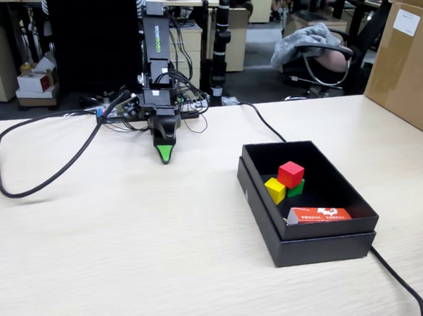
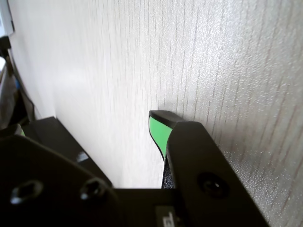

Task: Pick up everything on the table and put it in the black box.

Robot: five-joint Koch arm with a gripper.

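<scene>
The red cube (image 1: pixel 291 173), the yellow cube (image 1: pixel 275 189) and the green cube (image 1: pixel 298 187) lie together inside the black box (image 1: pixel 323 250), the red one on top of the other two. The box stands on the right of the table (image 1: pixel 152 256); a corner of the box shows in the wrist view (image 2: pixel 57 137). My gripper (image 1: pixel 165 153) hangs tip-down just above the table, well left of the box. In the wrist view my gripper (image 2: pixel 90 126) is empty, with bare tabletop between its green-padded fingertips (image 2: pixel 158 128).
A flat orange-red carton (image 1: pixel 321 214) lies in the box's near end. A big brown cardboard carton (image 1: pixel 417 64) stands at the far right. Black cables loop at the left (image 1: pixel 42 174) and run past the box (image 1: pixel 399 282).
</scene>
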